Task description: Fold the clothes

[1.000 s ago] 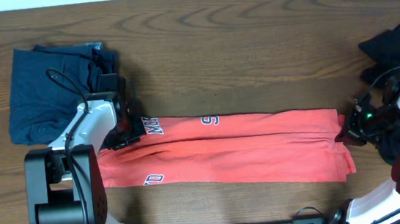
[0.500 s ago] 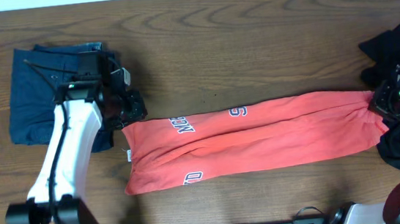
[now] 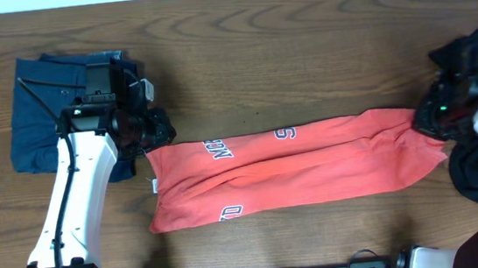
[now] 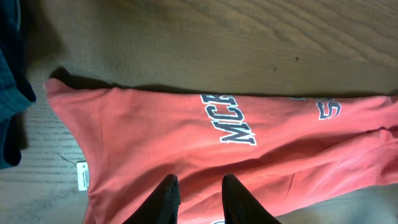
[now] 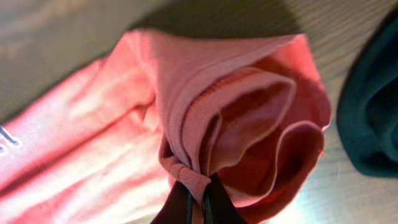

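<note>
The coral-red T-shirt [image 3: 295, 168] lies folded into a long band across the table's front, its lettering near the left end. In the right wrist view its bunched right end [image 5: 205, 93] is pinched in my right gripper [image 5: 198, 196], which is shut on the fabric and holds it well above the wood. My left gripper [image 4: 198, 186] hovers over the shirt's left part [image 4: 186, 124], open, with a gap between its dark fingers [image 4: 168, 196] and nothing in it. In the overhead view the left gripper [image 3: 155, 133] is at the shirt's upper left corner and the right gripper [image 3: 427, 120] at its right tip.
A folded dark navy garment [image 3: 53, 121] lies at the back left, partly under my left arm. A black garment [image 3: 469, 55] is heaped at the right edge, beside and under my right arm. A white tag [image 3: 153, 186] sticks out at the shirt's left hem.
My left gripper has let go of the shirt's left end and drawn back toward the navy garment. The shirt slid right, then my right gripper carried its end a little back left.
</note>
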You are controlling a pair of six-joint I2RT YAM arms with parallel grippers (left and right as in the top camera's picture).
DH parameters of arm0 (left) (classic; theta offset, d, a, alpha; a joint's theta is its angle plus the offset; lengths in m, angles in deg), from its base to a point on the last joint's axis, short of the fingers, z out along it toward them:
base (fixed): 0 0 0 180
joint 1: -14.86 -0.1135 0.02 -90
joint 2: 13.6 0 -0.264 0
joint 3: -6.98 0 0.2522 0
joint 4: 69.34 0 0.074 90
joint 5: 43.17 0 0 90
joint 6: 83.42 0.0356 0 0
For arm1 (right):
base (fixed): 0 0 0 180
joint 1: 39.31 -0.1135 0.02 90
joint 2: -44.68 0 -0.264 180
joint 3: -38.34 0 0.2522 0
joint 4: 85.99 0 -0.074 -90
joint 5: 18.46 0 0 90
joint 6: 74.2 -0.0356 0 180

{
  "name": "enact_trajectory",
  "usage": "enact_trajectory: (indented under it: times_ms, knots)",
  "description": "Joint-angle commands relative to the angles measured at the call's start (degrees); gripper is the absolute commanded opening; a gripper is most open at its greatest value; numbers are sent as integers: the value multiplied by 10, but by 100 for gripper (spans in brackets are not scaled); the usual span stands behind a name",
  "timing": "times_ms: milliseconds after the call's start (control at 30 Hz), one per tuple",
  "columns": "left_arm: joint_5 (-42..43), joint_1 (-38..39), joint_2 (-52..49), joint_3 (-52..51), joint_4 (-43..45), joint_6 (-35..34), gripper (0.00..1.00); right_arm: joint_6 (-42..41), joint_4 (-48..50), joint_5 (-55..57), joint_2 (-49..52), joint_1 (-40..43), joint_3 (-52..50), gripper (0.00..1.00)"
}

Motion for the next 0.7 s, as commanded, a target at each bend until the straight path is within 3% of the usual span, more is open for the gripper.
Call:
enact_trajectory:
  times_ms: [0, 667]
  knots:
    - [3, -2, 7, 8, -6, 6, 26, -36, -14, 34, -9, -47, 11, 1]
    - [3, -2, 7, 8, -8, 6, 26, -153, 0, 61, -3, -280, -23, 1]
